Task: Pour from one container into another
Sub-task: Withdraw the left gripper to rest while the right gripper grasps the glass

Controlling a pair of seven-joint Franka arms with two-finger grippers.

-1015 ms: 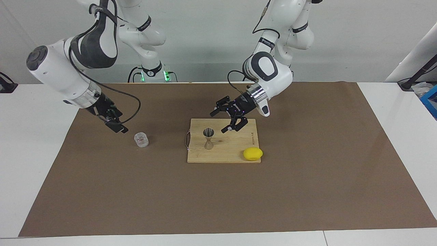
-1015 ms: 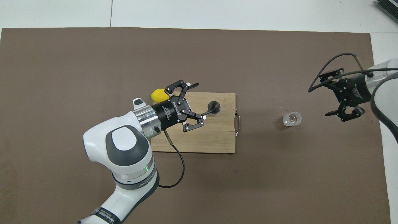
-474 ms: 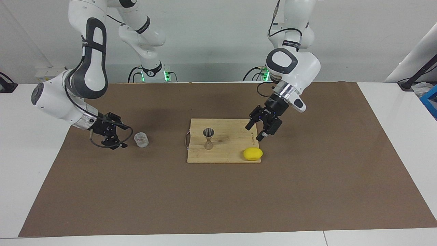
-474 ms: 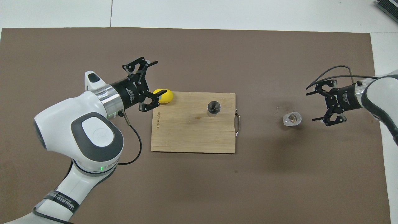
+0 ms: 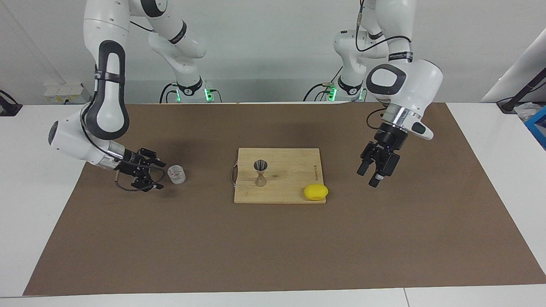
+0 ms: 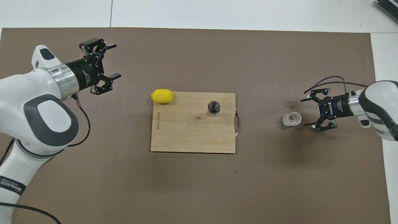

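— Progress on the pour?

— Barely begun, by the look of it. Nothing gripped, nothing lifted, nothing tipped. Grasp, lift, carry and pour all left to do.

— Right gripper [image 5: 158, 175]?

— Low over the brown mat [image 5: 256, 247], just beside the glass tumbler [image 5: 176, 174], on the side away from the board. Fingers spread wide and pointed at the tumbler, w/ a thin gap between; no contact visible. Prob. lining up for a side grasp.

— Left gripper [image 5: 367, 179]?

— Up over the mat toward the left arm's end, well apart from the board. Released, fingers apart, holding nothing. Seems to be pulling back toward its own side.

— Where's the tumbler exactly?

— Upright on the mat toward the right arm's end, well apart from the cutting board [image 5: 290, 187]. About level w/ the jigger [image 5: 260, 172] in dist. from the robots.

— Looks?

— Short, clear, textured wall, round mouth open upward in the overhead view [image 6: 292, 119]. Contents: can't tell.

— And the jigger?

— Silvery, hourglass shape, narrow waist, standing upright on the board near the handle end, upper cone open [image 6: 214, 108]. Can't tell if anything is in it. Lemon [image 5: 316, 192] at the board corner farthest from both, not involved.
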